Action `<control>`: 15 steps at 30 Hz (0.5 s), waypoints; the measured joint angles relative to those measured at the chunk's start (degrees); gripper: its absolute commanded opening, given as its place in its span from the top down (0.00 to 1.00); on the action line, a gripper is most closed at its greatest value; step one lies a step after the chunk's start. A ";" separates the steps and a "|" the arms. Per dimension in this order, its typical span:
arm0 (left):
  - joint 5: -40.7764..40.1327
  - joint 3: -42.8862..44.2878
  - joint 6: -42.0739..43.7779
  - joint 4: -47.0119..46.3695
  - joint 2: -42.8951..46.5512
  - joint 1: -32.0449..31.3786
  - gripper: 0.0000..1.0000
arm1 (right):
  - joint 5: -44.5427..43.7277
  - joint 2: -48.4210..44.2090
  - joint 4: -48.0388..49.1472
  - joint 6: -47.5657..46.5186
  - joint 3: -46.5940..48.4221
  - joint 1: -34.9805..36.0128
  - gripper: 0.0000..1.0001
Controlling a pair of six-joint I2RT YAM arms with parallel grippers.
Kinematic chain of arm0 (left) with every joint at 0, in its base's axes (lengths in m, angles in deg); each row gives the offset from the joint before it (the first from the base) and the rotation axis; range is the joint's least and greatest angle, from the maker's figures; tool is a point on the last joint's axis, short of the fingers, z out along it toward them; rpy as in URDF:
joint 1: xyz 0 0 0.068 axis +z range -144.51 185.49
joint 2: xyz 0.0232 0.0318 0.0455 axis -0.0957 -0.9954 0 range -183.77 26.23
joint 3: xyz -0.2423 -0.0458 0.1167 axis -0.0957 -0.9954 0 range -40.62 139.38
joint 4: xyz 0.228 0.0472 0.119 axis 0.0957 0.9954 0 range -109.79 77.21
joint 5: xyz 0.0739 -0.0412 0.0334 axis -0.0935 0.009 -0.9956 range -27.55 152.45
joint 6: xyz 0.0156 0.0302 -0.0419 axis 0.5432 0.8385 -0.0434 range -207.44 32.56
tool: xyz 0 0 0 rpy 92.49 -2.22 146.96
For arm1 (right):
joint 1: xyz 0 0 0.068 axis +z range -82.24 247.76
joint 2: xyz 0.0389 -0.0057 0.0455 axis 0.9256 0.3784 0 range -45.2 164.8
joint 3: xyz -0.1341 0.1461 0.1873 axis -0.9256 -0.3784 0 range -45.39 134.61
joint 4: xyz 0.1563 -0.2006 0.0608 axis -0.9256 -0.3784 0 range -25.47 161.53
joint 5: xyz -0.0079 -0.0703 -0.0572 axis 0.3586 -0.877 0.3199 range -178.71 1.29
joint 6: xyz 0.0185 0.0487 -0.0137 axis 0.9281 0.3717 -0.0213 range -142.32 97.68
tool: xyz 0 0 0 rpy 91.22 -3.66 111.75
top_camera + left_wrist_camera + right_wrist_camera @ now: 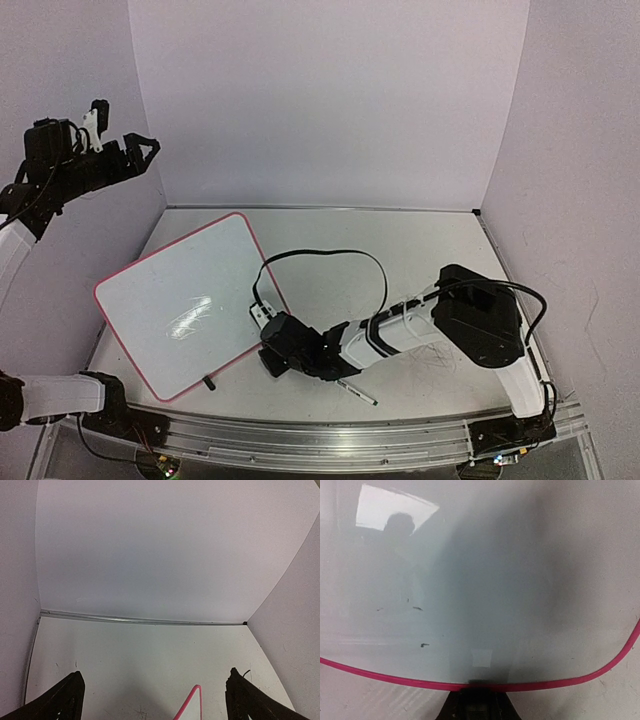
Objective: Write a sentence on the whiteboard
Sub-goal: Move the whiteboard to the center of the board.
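The whiteboard (180, 300) lies tilted on the left half of the table, white with a pink rim. My right gripper (268, 345) sits low at its right edge. In the right wrist view the dark jaws (477, 696) are closed together over the pink rim, and the board's surface (470, 580) fills the frame with only a few small dark flecks. No sentence shows on the board in any view. My left gripper (140, 152) hangs high at the far left, open and holding nothing; between its fingers (156, 680) I see one pink corner of the board (192, 700).
A green-tipped marker (357, 392) lies on the table just in front of the right forearm. A black clip foot (209, 381) sticks out from the board's near edge. Grey scribbles (430, 355) mark the tabletop. Walls close in the back and sides; a metal rail (320, 435) runs along the front.
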 measured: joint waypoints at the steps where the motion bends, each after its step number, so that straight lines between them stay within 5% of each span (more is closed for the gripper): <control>1: 0.06 0.00 -0.06 0.00 -0.02 0.00 0.01 | -0.46 -0.86 0.25 0.37 -1.44 -0.15 1.00; 15: 1.89 -0.01 -1.25 -0.35 -2.06 0.00 0.01 | -9.57 -16.05 1.71 10.17 -23.80 -9.05 1.00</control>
